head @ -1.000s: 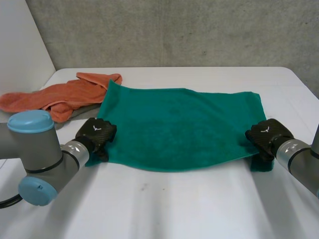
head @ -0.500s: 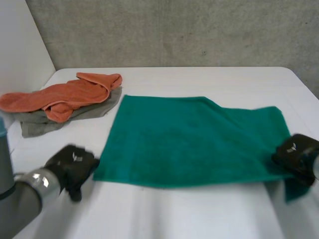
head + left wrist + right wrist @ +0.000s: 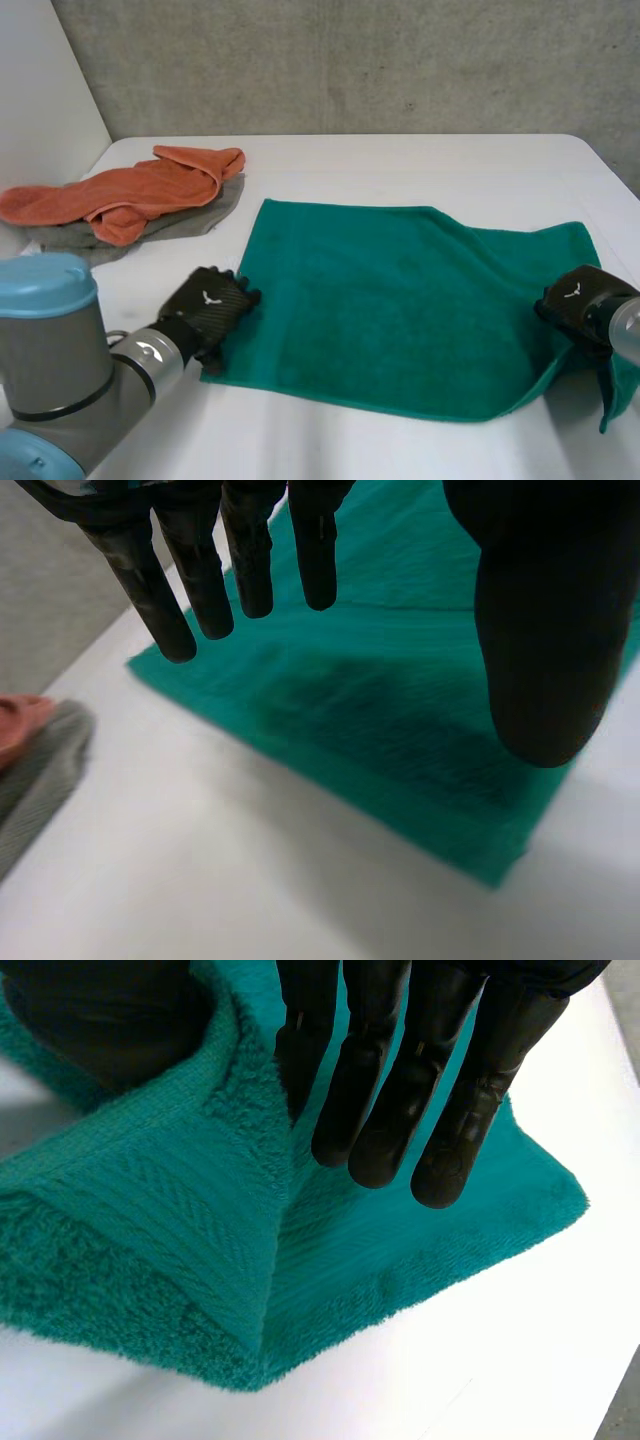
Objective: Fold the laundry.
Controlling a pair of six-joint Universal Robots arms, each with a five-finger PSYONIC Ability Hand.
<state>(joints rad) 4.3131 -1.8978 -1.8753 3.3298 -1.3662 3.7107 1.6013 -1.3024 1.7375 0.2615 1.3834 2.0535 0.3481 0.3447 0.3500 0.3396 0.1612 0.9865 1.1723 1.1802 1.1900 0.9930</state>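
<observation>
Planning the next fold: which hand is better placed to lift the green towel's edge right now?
Right. The right hand pinches the green towel at its near corner; the left hand hangs open above the other near corner, holding nothing.

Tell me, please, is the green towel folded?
Not folded: green towel lies spread flat; only the corner pinched by right hand is raised.

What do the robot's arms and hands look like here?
The left arm is grey tubing with a light-blue cap. Silver cuffs lead to the black left robot hand and right robot hand, each bearing a small white emblem.
</observation>
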